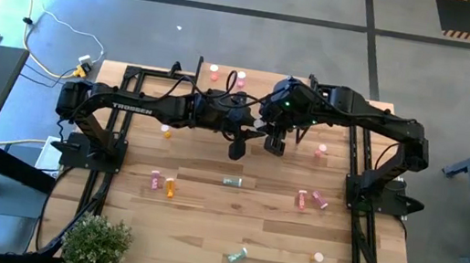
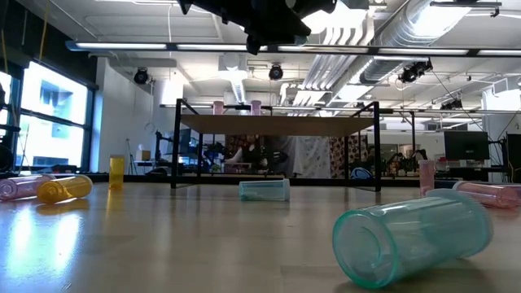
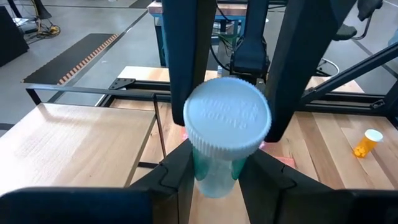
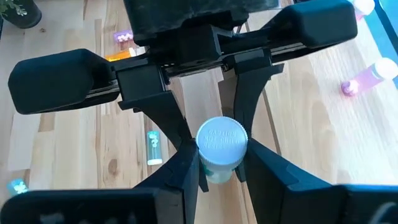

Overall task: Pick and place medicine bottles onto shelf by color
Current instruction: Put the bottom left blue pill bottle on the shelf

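- I am hovering both my dark arms over the low light-wood shelf on black legs [image 1: 221,102].
- My left gripper [image 3: 214,165] and right gripper [image 4: 217,165] are both clamping one pale teal, white-capped bottle [image 3: 227,124] midair.

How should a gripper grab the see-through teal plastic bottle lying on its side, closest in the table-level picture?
Grip the see-through teal bottle mid-body, straight down from above, fingers across its width. It lies flat and slanted on the wooden table, so its curved sides are likely the easiest faces to pinch.
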